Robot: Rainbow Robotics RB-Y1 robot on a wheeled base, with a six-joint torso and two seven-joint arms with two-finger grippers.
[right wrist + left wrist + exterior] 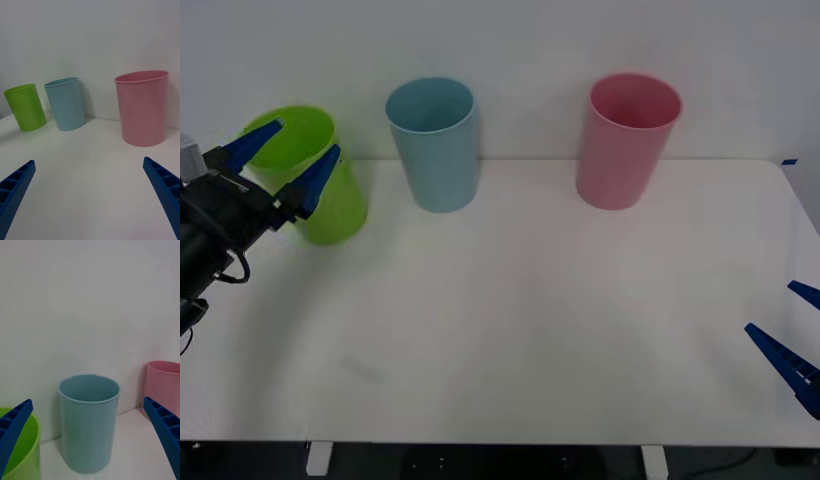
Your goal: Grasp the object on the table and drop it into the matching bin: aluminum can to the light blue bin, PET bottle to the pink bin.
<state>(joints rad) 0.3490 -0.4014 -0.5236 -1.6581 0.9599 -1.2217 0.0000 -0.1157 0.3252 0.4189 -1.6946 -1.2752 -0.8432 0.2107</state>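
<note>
Light blue bin (432, 144) and pink bin (627, 139) stand upright, apart, along the white table's (530, 330) far edge.

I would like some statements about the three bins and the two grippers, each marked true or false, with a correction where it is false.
1. The light blue bin stands between the lime green bin and the pink bin. True.
2. The left gripper is shut on a can. False: its fingers are open and hold nothing, in front of the lime green bin.
3. The right gripper is open, low at the right edge of the table. True.
4. The pink bin lies on its side. False: it stands upright.
</note>
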